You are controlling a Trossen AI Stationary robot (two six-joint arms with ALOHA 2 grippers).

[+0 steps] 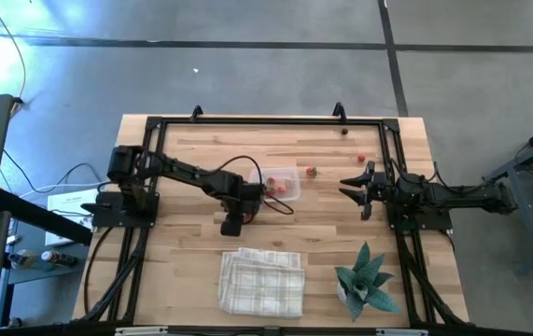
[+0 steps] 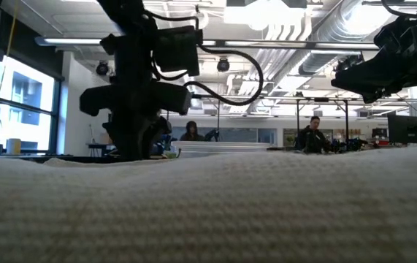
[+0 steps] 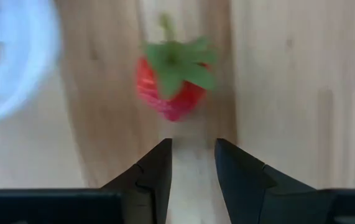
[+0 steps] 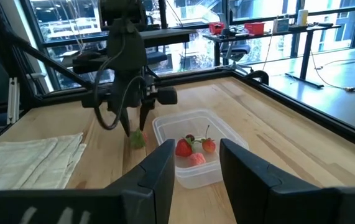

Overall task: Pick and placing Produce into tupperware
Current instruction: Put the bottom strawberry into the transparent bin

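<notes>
The left gripper (image 3: pixel 193 163), fingers parted and holding nothing, hangs point-down over a strawberry (image 3: pixel 172 83) lying on the wood at its twelve o'clock, stem pointing away, just beside the tupperware (image 4: pixel 194 148); the right gripper (image 4: pixel 197 167), likewise empty and parted, waits well apart.

Grey concrete floor (image 1: pixel 247 75) around the wood table (image 1: pixel 201 149). Open office behind: big windows (image 2: pixel 18 109) on the left, exposed ducts (image 2: pixel 325 36) and strip lights (image 2: pixel 77 42) overhead, desks (image 4: pixel 301 31) farther back, two seated people (image 2: pixel 312 135).
</notes>
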